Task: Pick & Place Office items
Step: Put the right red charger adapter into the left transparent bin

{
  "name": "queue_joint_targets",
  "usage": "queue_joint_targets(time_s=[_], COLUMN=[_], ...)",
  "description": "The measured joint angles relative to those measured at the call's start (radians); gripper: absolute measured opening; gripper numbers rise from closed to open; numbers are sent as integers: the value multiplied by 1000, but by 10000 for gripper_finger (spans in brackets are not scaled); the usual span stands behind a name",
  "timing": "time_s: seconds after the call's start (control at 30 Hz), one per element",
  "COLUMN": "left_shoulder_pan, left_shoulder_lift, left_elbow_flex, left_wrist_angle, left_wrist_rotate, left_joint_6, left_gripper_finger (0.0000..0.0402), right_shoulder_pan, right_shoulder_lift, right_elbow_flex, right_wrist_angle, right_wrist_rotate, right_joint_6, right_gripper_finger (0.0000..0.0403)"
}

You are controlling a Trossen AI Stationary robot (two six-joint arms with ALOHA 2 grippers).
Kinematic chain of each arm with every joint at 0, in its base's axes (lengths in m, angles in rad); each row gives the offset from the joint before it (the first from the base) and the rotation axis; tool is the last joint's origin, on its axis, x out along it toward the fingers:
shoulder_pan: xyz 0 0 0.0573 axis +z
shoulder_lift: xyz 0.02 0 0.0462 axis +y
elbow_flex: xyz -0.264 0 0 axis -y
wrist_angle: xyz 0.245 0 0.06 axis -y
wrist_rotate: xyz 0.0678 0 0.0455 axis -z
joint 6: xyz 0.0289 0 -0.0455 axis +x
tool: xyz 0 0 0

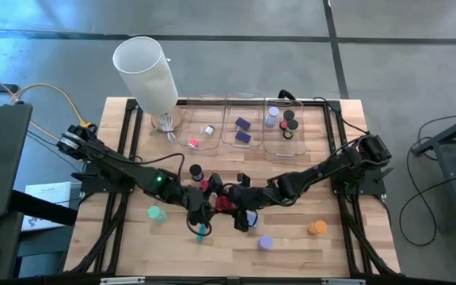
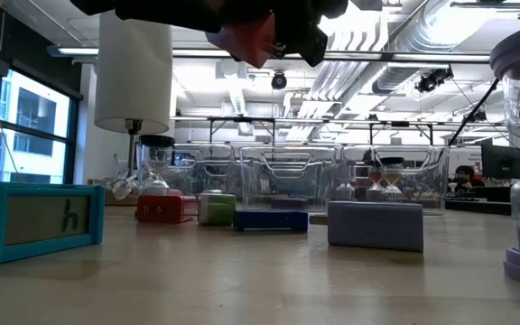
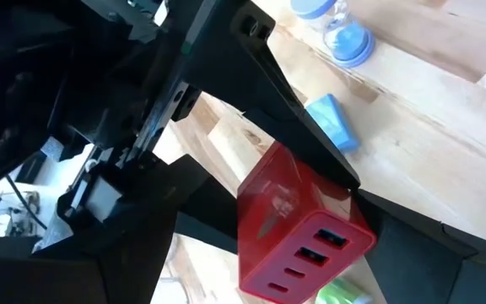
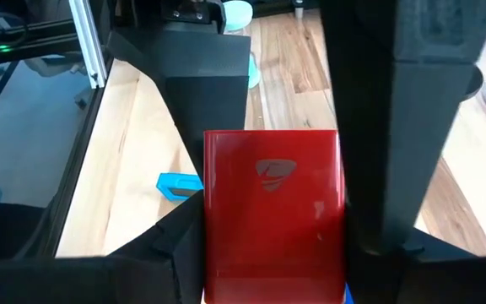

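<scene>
**A:** Where is the glossy red plastic block (image 1: 222,203)?

**B:** It is near the middle of the wooden table (image 1: 347,245), a little toward 6 o'clock, and lifted off the wood: the low view shows it high above the surface. The right gripper (image 1: 242,204), coming in from 3 o'clock, has its jaws partly closed on the two narrow sides of the block.

**A:** And the left gripper (image 1: 206,209)?

**B:** It comes from 9 o'clock and its jaws stand wide around the same block. I cannot tell if its pads touch the block. To me this looks like a handover.

**A:** How to do it well?

**B:** I think the left should close squarely on the free faces before the right lets go. After that, the block goes to the clear plastic bins (image 1: 244,98) at 12 o'clock. The smooth surface may slip, so a centred grip is better.

**A:** How does the block look?

**B:** It is boxy with soft corners. One broad face has an embossed emblem, and the end face has a row of small slots.
</scene>
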Motion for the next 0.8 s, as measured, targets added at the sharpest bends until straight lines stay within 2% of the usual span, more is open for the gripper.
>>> queue_joint_targets(time_s=[0.5,0.63,0.8], left_shoulder_pan=[-8,-14,-18], left_shoulder_lift=[56,55,55], left_elbow_flex=[0,0,0], left_wrist_angle=[23,39,45], left_wrist_rotate=[-19,-37,-53], left_joint_6=[160,180,203], left_gripper_finger=[332,309,258], right_shoulder_pan=[1,1,1], right_shoulder_lift=[1,1,0], right_elbow_flex=[0,0,0], right_wrist_angle=[5,7,8], right_wrist_rotate=[2,4,-1], right_joint_6=[-3,-3,-3], right_gripper_finger=[194,194,194])
